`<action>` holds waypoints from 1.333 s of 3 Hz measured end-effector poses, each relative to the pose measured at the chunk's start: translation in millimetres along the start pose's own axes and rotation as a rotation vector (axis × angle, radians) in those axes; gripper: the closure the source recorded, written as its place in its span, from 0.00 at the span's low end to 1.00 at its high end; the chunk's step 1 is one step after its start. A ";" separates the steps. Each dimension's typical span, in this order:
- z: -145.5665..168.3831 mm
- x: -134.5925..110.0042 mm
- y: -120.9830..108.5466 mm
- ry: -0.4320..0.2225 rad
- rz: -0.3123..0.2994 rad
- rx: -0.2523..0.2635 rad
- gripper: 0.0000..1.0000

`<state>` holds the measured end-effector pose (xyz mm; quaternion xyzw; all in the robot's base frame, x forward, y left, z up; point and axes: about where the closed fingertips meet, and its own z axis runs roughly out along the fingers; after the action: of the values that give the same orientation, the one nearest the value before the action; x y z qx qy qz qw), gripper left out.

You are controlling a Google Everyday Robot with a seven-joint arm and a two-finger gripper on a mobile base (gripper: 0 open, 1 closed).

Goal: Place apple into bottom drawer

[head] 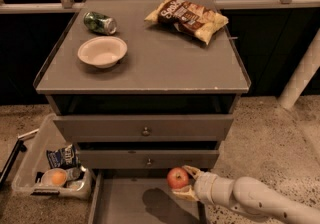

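The pale two-finger gripper (181, 181) is below the front right of the grey table (150, 63), clamped on the round red apple (177, 177) with one finger above it and one beneath. The apple hangs in the air just under the lower of the table's two knobbed grey drawer fronts (148, 159), over the right part of the wide shallow grey bottom drawer (120, 200), apart from its floor. That drawer is pulled out from the table's base; its flat floor carries a dark shadow under the apple, with bare grey floor to the shadow's left. The white arm (250, 198) reaches in from the table's right and crosses the drawer's right wall.

On the table top a round white bowl (102, 51) sits front left; a green can (100, 22) lies on its side behind it; a crinkled chip bag (187, 17) lies at the back right; the top's front right is open surface.

To the table's lower left a clear plastic bin (30, 178) stands on the speckled floor (270, 138), holding a pale orange round item (56, 177) and a blue-and-white packet (62, 157).
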<state>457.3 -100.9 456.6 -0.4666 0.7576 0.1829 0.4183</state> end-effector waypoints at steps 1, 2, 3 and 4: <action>33.8 30.3 7.1 -0.014 0.021 -0.005 1.00; 62.0 70.4 7.1 0.026 0.051 0.018 1.00; 62.1 70.5 7.1 0.026 0.051 0.018 1.00; 77.1 83.2 9.4 0.029 0.048 0.037 1.00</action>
<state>467.1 -90.9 343.6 -0.4432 0.7777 0.1722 0.4113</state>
